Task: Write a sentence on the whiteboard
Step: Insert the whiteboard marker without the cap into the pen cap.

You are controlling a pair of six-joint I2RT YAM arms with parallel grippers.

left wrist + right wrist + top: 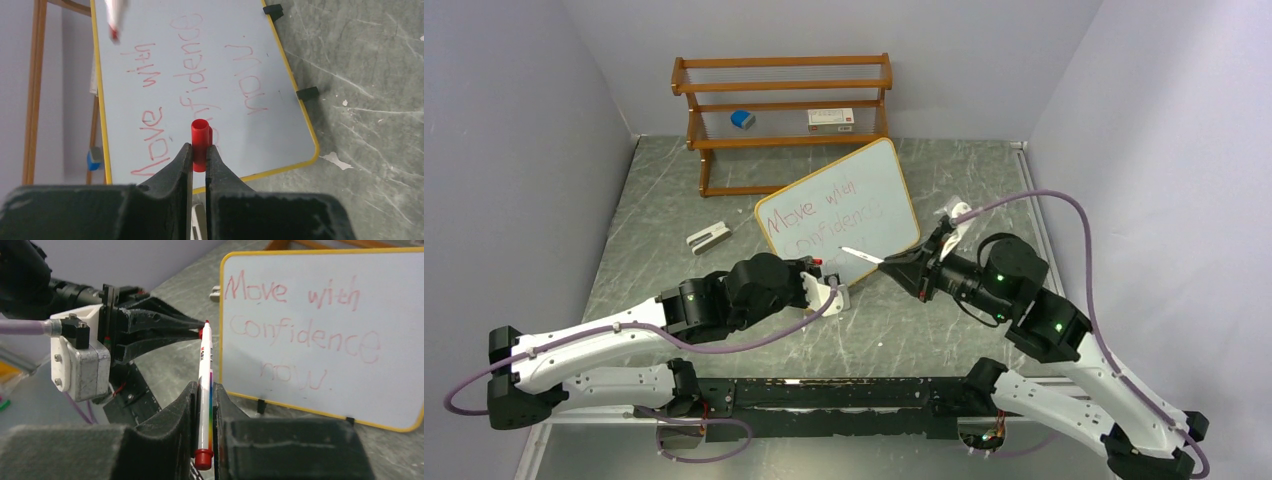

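The left hand (199, 152) is pinched narrow on the lower end of a short red plastic marker cap (200, 142), open mouth pointing away from it. From the left wrist view the red tip of the white marker pen (205, 355) sits well off the cap's axis, up and to the side. If capping is the next move, a push along the present line would likely miss the mouth and streak ink on the fingers. The cap is gripped only at its base, so a skewed push could tilt it or squeeze it out.

The rounded white board with a thin yellow frame (864, 190) stands propped on the grey marbled desk (664, 200), behind and between the two hands. It is near both and touching neither, and bears "Move with Confidence now." in red. A wide swing could smear that or knock the board over.

The right hand (205, 390) is clamped tight on the marker's barrel, tip toward the cap.
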